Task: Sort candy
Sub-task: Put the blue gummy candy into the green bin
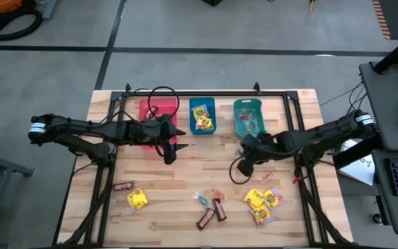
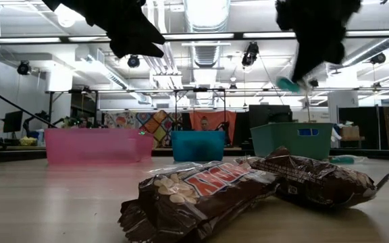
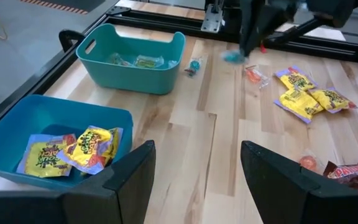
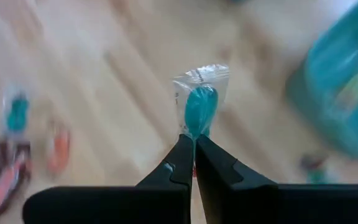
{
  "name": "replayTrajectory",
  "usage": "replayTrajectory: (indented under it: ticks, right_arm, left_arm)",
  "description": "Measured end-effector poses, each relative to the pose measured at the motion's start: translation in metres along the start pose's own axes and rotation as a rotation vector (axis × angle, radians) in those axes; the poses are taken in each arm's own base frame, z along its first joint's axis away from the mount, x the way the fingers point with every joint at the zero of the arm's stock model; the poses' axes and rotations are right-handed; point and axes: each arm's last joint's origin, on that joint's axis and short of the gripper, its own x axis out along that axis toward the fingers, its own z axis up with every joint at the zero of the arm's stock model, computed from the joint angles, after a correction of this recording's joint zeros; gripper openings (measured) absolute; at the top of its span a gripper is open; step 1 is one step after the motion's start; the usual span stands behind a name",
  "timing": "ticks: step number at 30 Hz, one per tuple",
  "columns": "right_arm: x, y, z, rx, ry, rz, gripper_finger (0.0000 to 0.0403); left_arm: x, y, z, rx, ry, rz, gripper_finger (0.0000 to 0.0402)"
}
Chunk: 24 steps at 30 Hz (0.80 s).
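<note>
My right gripper (image 4: 194, 142) is shut on a small teal candy in a clear wrapper (image 4: 199, 107) and hangs above the table's middle right (image 1: 242, 166), near the teal bin (image 1: 249, 116). My left gripper (image 3: 194, 167) stands open and holds nothing, above the table in front of the pink bin (image 1: 157, 114). The blue bin (image 3: 17, 124) holds yellow packets (image 3: 73, 149). Loose candy lies flat on the near half of the table: brown bars (image 1: 209, 214), yellow packets (image 1: 262, 200), a teal twist piece (image 1: 200, 198). My right gripper pinches the near end of the teal candy's clear wrapper (image 4: 196, 132) between its two fingertips. The fingers slant down from above. The candy sticks out past the fingertips, lifted clear of the table (image 2: 288, 84).
Three bins stand in a row at the far side: pink, blue (image 1: 202, 115) and teal. A brown bar (image 1: 123, 186) and a yellow packet (image 1: 137, 200) lie near left. A black frame (image 1: 206, 93) runs around the table's edges. Bare wood lies between the two grippers.
</note>
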Motion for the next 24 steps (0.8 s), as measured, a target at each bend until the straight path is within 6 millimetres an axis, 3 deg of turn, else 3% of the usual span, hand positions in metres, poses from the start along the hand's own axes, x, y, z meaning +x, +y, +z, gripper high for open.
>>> replayTrajectory:
  ticks: [5,10,16,24]
  right_arm:
    - [-0.011,-0.001,0.027,-0.035,-0.137,-0.079,0.0009]
    - [-0.005,-0.019,0.054,-0.031,-0.124,-0.191,0.0009]
    - [0.023,-0.061,0.079,-0.084,-0.005,-0.368,0.0009]
    - [0.06,-0.127,0.098,-0.341,0.246,-0.488,0.0009]
  left_arm:
    - [0.0,0.0,0.0,-0.027,0.0,-0.001,0.022]
    - [0.0,-0.001,0.0,-0.058,0.0,-0.004,0.022]
    - [-0.001,-0.005,-0.001,-0.064,0.002,-0.018,0.022]
    - [-0.002,-0.009,-0.002,-0.061,0.005,-0.032,0.022]
